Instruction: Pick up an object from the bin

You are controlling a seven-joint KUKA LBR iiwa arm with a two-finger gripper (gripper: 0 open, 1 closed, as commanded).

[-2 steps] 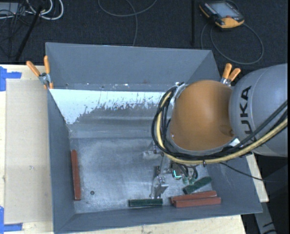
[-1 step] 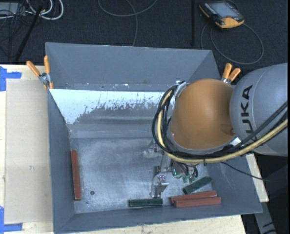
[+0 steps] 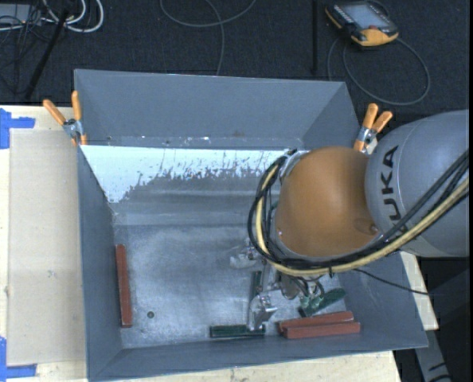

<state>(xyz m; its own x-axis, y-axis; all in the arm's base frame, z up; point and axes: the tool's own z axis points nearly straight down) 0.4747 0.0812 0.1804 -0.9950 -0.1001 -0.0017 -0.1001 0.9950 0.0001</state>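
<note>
The arm comes in from the right, its wrist under an orange cover with cables looped round the left of it. Below the cover the tool points down to the floor of the bin, low in the view and right of the middle. Whether it is released or clenched cannot be told from this angle, and nothing can be seen gripped in it. Its tip stands just above the right end of a green bar, dark and slim, which lies flat along the bin's near wall; whether they touch cannot be told. Just right of that bar lie the red bars, two reddish-brown sticks side by side, close together and tilted a little up to the right. Above them, beside the tool and partly under the cables, sits a small green piece whose shape is unclear. Well apart, by the left wall, a brown bar lies lengthwise, running from mid-floor toward the near wall. A dark speck sits near its lower end.
</note>
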